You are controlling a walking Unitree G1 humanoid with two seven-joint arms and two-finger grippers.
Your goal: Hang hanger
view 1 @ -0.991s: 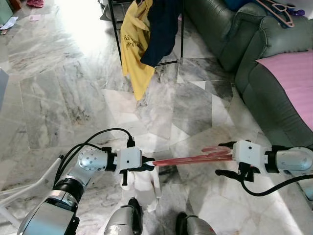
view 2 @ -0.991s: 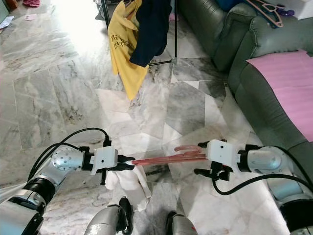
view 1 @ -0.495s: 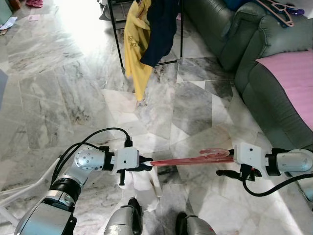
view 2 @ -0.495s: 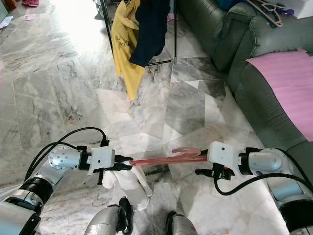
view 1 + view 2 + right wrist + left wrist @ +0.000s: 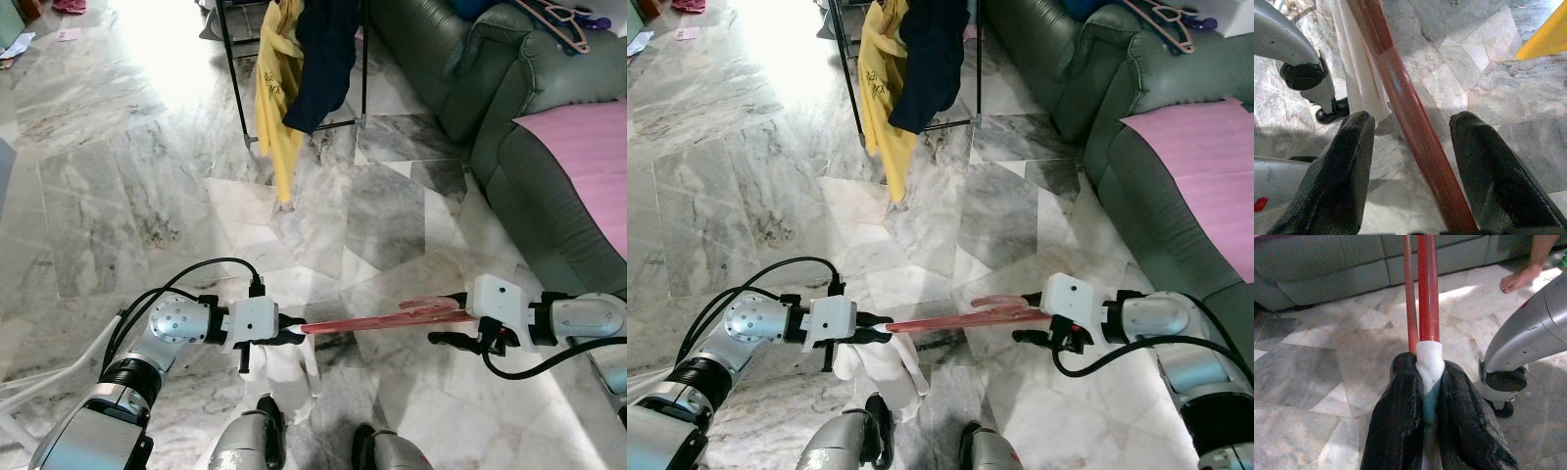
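No readable text, labels, brands or numbers. The yellow shirt (image 5: 275, 93), hanging well beyond both grippers, bears a dark print too small and creased to read.

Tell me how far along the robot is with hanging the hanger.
Done: the left gripper is clamped on the red hanger and white cloth. In hand: the right gripper is open around the bar. Left: carrying it to the rack ahead and hooking it on.

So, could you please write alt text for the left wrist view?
The left gripper is shut on a white cloth and the end of a red hanger, which runs away over the marble floor toward a green sofa. A person's bare foot stands beside the sofa.
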